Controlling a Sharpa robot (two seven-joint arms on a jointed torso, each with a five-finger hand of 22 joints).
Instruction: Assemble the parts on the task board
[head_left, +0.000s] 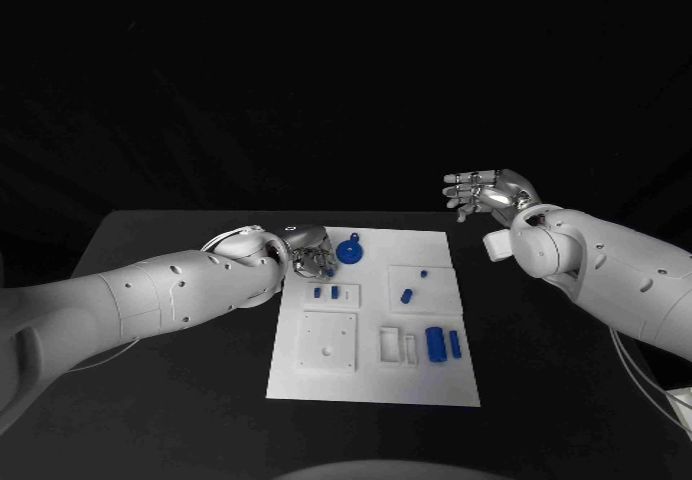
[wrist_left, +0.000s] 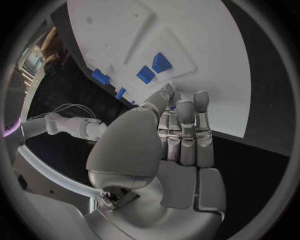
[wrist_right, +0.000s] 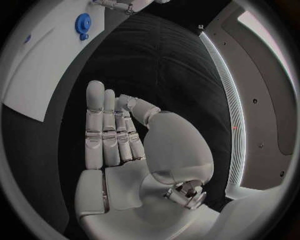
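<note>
Here the left silver many-fingered hand (head_left: 306, 250) rests on the far left corner of the flat white task board (head_left: 433, 385), fingers straight, close together, holding nothing. The round blue part with a short stem (head_left: 351, 248) lies on the board just beside those fingertips, toward the robot's right. The right silver hand (head_left: 490, 192) hangs raised off the board's far right corner, fingers loosely apart and empty, well apart from that part; the left is plainly nearer.
</note>
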